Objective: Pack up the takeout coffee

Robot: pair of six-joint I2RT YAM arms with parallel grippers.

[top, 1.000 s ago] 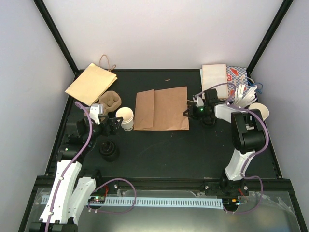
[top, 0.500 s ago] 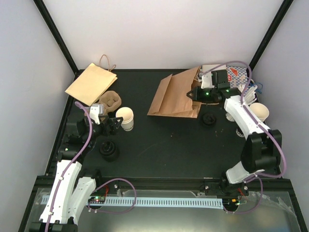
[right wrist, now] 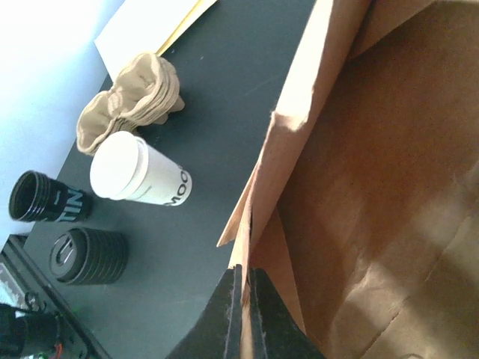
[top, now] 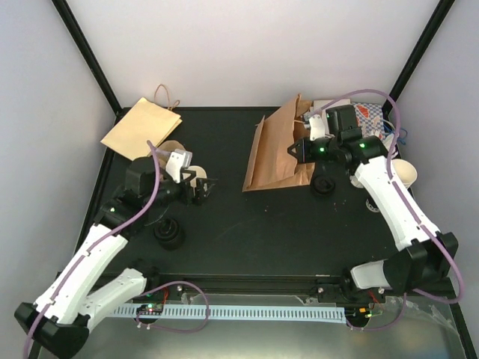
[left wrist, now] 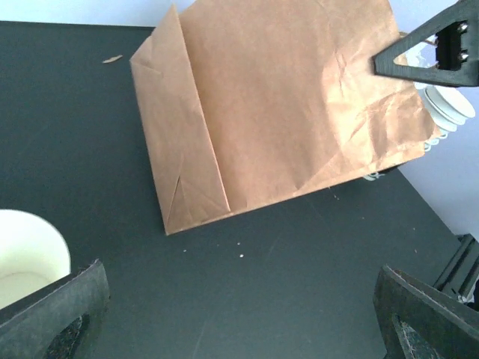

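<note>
Right end effector [right wrist: 243, 295] pinched tight on the rim of the brown paper bag [top: 277, 153], which hangs tilted over the surface [top: 247, 224]. Left end effector [left wrist: 239, 310] wide, holding nothing. Coffee cup [right wrist: 141, 179] upright on the surface, just beside one of its fingers. Step, as I read it: getting the bag open. Next: the bag mouth must gape and stand steady before the left closes on the cup.
</note>
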